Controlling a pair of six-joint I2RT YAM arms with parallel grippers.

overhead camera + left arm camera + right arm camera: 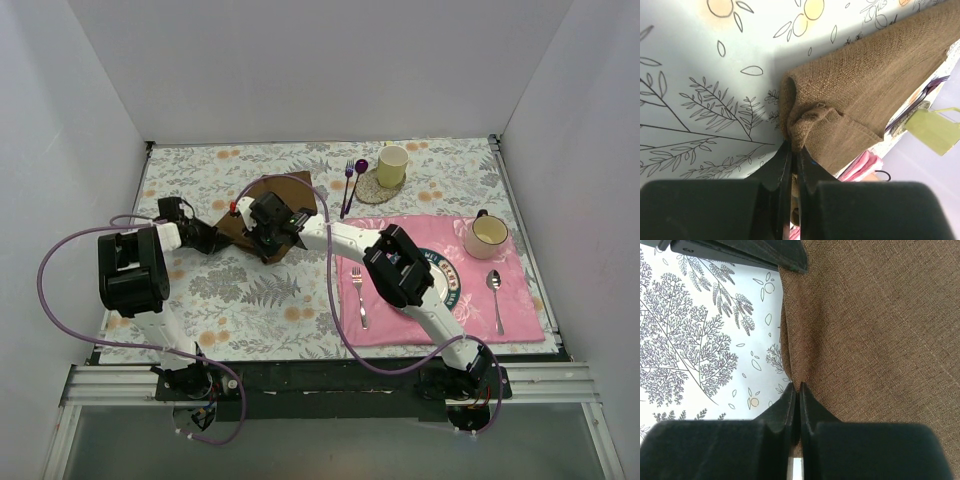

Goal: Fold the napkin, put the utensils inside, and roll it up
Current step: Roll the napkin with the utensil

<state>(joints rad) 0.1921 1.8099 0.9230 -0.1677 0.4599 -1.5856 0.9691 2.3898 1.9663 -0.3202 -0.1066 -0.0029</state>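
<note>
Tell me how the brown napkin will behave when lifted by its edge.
Probably floppy: the napkin bunches and folds where the left jaws pinch it. Its coarse weave should resist slipping. Unheld parts would likely sag and drag.

Bare tablecloth point(260, 300) is lying open across the lower centre and upper left of the top view, leaving passage there; the left gripper point(792, 150) and right gripper point(796, 389), both pinching the napkin point(295, 195), are crowding the centre left; the right arm point(400, 265) is spanning the pink placemat point(520, 300); the yellow cup point(392, 163), mug point(487, 235) and purple utensils point(350, 180) are blocking the upper right.
</note>
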